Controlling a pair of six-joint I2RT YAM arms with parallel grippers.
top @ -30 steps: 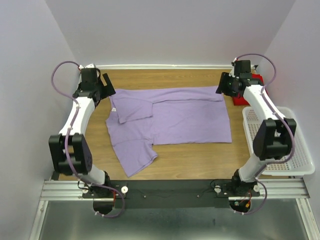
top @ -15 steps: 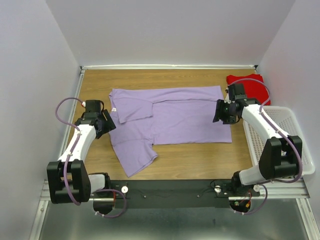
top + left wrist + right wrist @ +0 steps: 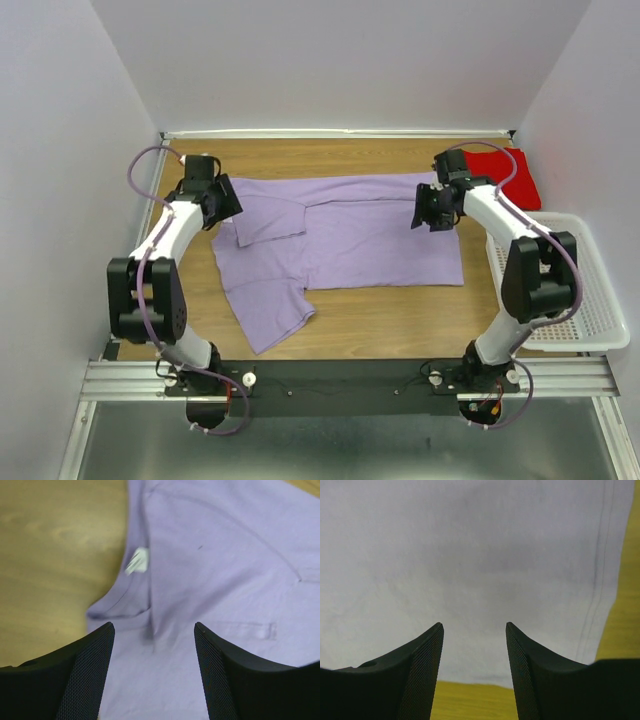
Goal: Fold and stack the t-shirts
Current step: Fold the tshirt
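Shirts are lying on the desk (image 3: 400, 325): the purple shirt (image 3: 370, 240) is spreading flat across the middle, its long axis running left to right, with the collar pointing toward the left side and the hem toward the right. Its far sleeve is lying folded in over the chest, while the near sleeve is sticking out toward the arm bases at the lower left. The red shirt (image 3: 508, 172) is sitting as a small bundle in the far right corner, apart from the purple one and partly hidden behind the right arm, beyond the white basket (image 3: 592, 310) standing at the desk's right edge. The left gripper (image 3: 222, 202) is hanging over the collar end, its jaws standing wide apart and holding nothing; in the left wrist view a white tag (image 3: 136, 561) is showing inside the neckline just ahead of the fingers (image 3: 85, 670). The right gripper (image 3: 424, 210) is hovering over the hem end, jaws likewise spread and empty, with the stitched hem running down the right of its wrist view and bare desk showing beyond. Whether either gripper is touching the cloth, I cannot tell.
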